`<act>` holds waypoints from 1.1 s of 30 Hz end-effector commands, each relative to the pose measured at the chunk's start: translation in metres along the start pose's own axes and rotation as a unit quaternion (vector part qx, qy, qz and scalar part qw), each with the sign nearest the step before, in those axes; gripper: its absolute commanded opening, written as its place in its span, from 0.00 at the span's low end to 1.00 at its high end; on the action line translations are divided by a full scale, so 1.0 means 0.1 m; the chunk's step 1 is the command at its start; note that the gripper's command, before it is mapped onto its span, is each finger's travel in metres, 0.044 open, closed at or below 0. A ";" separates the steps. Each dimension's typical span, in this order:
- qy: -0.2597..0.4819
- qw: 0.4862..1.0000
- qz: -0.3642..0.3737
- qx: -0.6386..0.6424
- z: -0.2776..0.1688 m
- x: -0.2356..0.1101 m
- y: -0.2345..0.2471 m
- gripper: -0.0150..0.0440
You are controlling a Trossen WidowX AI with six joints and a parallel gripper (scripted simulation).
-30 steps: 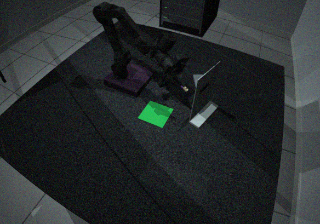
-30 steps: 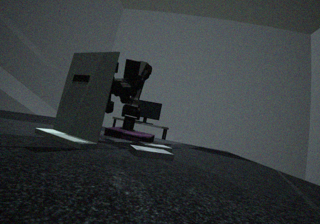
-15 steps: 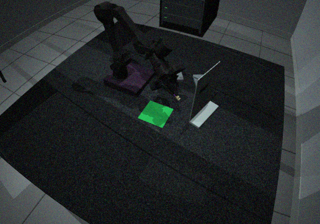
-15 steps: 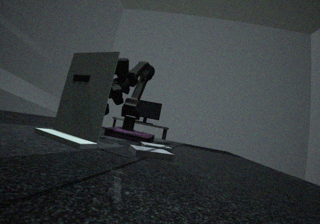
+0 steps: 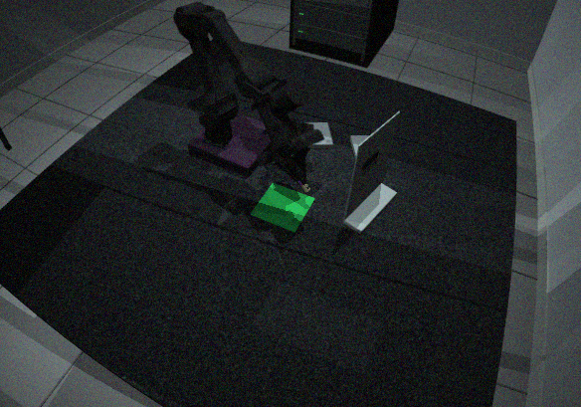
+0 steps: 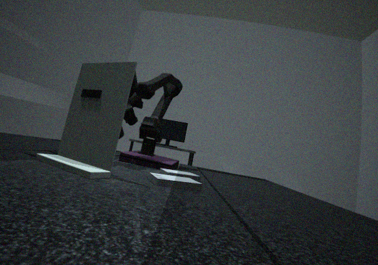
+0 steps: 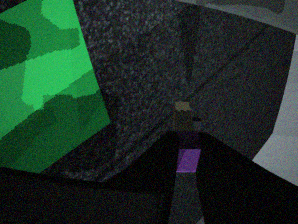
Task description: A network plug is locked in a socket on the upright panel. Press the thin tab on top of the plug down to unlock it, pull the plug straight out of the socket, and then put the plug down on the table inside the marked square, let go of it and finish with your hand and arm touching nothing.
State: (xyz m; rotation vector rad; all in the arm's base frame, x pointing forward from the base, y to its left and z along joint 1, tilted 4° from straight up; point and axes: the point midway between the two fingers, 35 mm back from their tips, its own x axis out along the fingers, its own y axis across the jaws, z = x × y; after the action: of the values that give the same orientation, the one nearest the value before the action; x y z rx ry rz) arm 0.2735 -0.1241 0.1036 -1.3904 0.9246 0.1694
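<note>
Plug first: the small tan network plug point(image 7: 184, 111) sits pinched at the tip of the dark two-fingered tool point(image 7: 185, 123), which is closed on it, the jaws nearly together because the plug body is narrow. It is out of the socket and clear of the pale grey upright panel point(image 5: 365, 170), so the unlocking and the pull appear done. In the top view the plug point(image 5: 306, 187) hangs just beside the right-hand corner of the bright green marked square point(image 5: 283, 206), between that square and the panel, not yet over it. The arm is bent downward, presumably to bring the plug low over the dark speckled counter point(image 5: 249, 295) before release; the wrist view looks almost straight down, with the green square point(image 7: 47, 76) well off to one side of the fingers. That suggests a sideways shift toward the square is what the placing step needs next.

The plug's long axis seems to run along the tool's own line, pointing away from the wrist and down toward the counter. Which end leads, and where the thin tab faces, is too small and dim to tell.
</note>
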 end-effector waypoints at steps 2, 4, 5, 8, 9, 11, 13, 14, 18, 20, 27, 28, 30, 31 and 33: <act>-0.015 0.999 0.030 0.010 -0.07 -0.02 0.10 0.25; -0.021 0.999 0.042 0.017 -0.10 -0.03 0.14 0.25; -0.024 0.998 0.048 0.020 -0.11 -0.04 0.16 0.25; -0.032 0.997 0.066 0.031 -0.15 -0.06 0.23 0.25; -0.035 0.996 0.072 0.035 -0.16 -0.07 0.25 0.25; -0.041 0.995 0.083 0.043 -0.18 -0.08 0.29 0.25; -0.047 0.993 0.094 0.052 -0.20 -0.10 0.33 0.25; -0.050 0.992 0.099 0.055 -0.21 -0.11 0.34 0.25; -0.052 0.992 0.102 0.058 -0.22 -0.12 0.36 0.25; -0.052 0.992 0.102 0.058 -0.21 -0.10 0.37 0.25; -0.052 0.992 0.102 0.058 -0.20 -0.01 0.44 0.25; -0.052 0.992 0.102 0.058 -0.20 0.00 0.45 0.25; -0.052 0.992 0.102 0.058 -0.19 0.03 0.47 0.25; -0.051 0.992 0.102 0.058 -0.19 0.04 0.48 0.25; -0.051 0.992 0.102 0.058 -0.18 0.06 0.50 0.25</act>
State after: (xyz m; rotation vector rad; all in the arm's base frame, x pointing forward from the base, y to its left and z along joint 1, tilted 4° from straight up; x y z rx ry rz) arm 0.2388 -0.1326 0.0715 -1.1740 0.9708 0.3221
